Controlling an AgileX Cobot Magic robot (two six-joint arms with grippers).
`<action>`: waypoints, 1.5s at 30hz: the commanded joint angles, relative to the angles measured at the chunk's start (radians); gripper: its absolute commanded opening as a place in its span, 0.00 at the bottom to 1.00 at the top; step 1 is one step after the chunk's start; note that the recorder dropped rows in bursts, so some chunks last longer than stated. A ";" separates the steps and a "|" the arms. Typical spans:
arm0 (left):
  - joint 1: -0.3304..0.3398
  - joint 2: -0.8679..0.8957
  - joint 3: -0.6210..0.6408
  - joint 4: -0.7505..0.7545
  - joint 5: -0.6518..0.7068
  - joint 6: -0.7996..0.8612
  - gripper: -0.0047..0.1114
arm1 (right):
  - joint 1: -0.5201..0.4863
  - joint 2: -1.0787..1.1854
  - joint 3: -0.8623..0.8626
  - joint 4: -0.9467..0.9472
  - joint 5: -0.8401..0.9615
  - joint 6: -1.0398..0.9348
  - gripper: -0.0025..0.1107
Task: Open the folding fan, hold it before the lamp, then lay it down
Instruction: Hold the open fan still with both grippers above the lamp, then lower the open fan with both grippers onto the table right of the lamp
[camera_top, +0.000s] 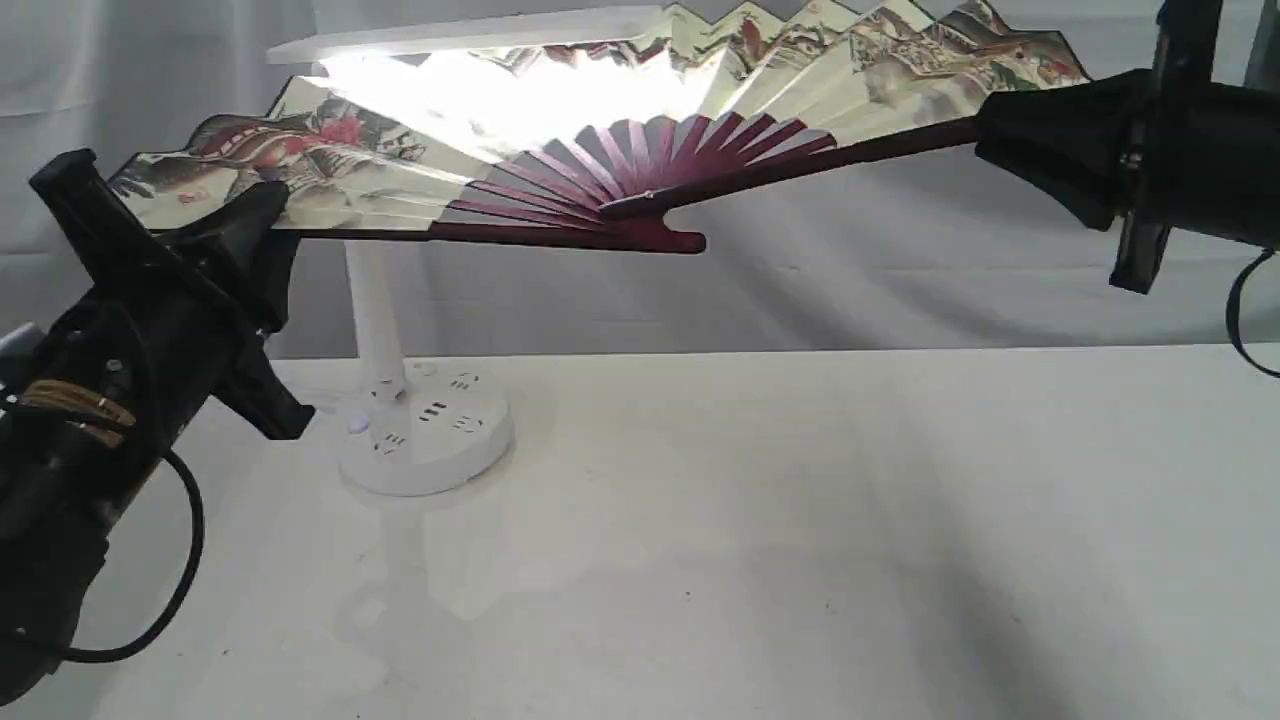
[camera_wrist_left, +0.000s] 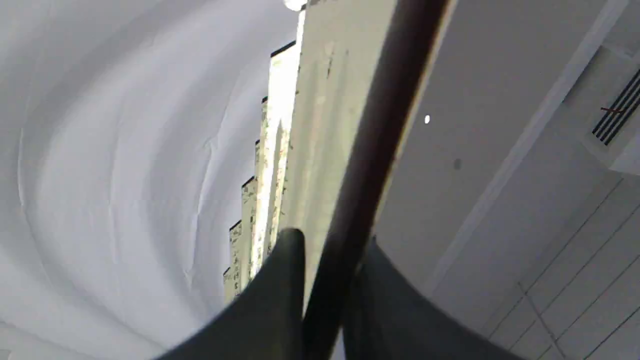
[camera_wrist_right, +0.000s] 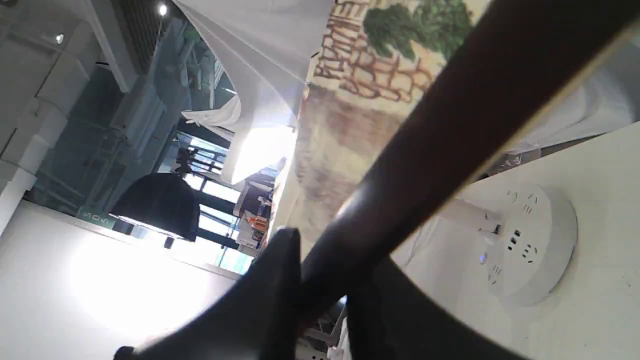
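The folding fan (camera_top: 640, 150) is spread wide open in the air, its cream painted leaf and maroon ribs in front of the lamp's stem and under its lit bar head. My left gripper (camera_top: 262, 222) is shut on the fan's left guard (camera_wrist_left: 365, 165). My right gripper (camera_top: 985, 128) is shut on the right guard (camera_wrist_right: 450, 125). The white lamp (camera_top: 420, 430) stands on the table behind the fan; its bar head (camera_top: 460, 40) glows through the leaf. Its round base with sockets (camera_wrist_right: 530, 245) also shows in the right wrist view.
A white table (camera_top: 780, 540) spreads below the fan. A pale grey curtain (camera_top: 900, 270) hangs behind the scene. A black cable (camera_top: 180, 570) loops off the left arm near the table's left edge.
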 joint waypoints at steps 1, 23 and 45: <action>0.007 -0.021 -0.009 -0.080 -0.084 -0.067 0.04 | 0.003 -0.002 0.001 -0.028 -0.028 -0.050 0.02; 0.007 -0.021 -0.009 -0.056 -0.018 -0.067 0.04 | 0.003 -0.002 0.003 -0.046 -0.078 -0.050 0.02; 0.007 -0.021 -0.009 0.103 0.214 0.060 0.04 | 0.003 -0.002 0.117 -0.178 -0.219 -0.052 0.02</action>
